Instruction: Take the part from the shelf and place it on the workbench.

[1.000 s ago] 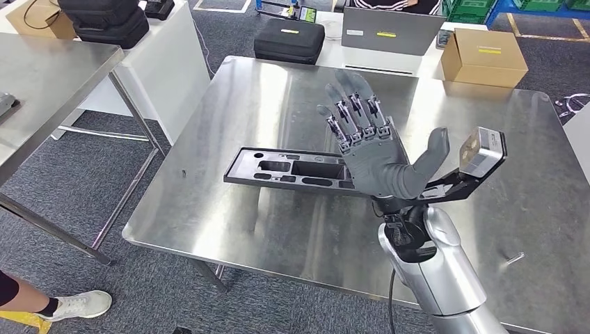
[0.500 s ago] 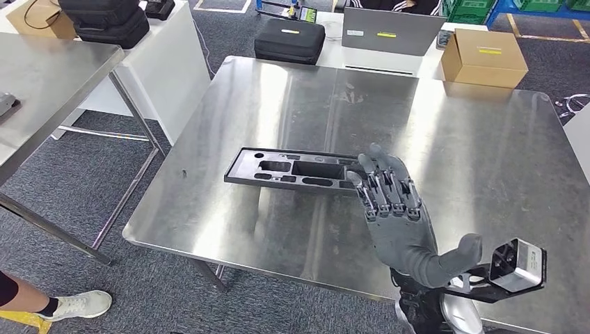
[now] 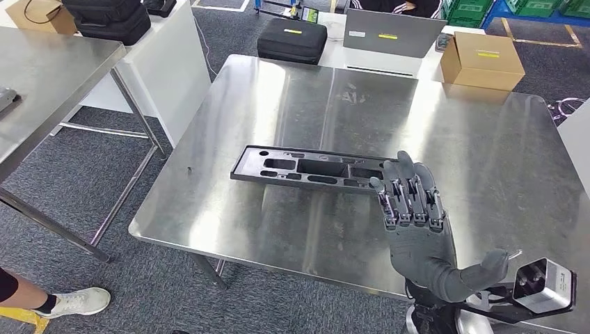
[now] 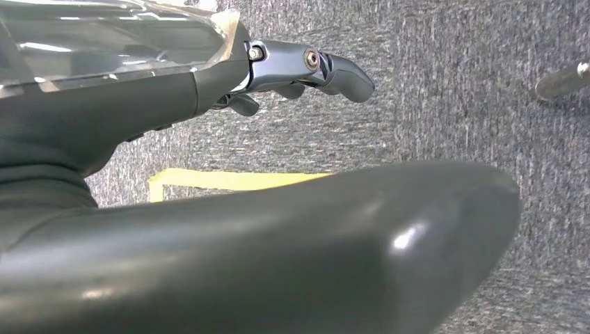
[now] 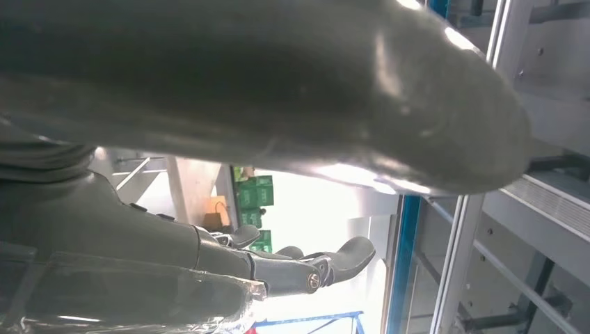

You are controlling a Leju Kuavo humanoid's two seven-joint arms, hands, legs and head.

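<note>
The part [image 3: 313, 169], a long dark flat plate with several cut-outs, lies flat on the steel workbench [image 3: 487, 153] near its middle. My right hand [image 3: 417, 229] hovers over the bench's front edge, just near-right of the part's end. Its fingers [image 3: 410, 198] are straight and spread, the thumb is out to the side, and it holds nothing. In the right wrist view the right hand [image 5: 209, 90] is likewise empty. My left hand [image 4: 209, 229] hangs over grey carpet in the left wrist view, with its fingers [image 4: 306, 66] loosely extended and nothing in them.
A cardboard box [image 3: 482, 58], a grey laptop [image 3: 393, 33] and a black case [image 3: 292, 40] stand beyond the bench's far edge. A second steel table [image 3: 42, 76] is at the left. A person's shoe [image 3: 80, 301] is on the carpet at lower left.
My right hand, empty throughout, has drawn back from above the part toward the bench's front edge and sunk lower. The part has stayed put; the view has shifted slightly.
</note>
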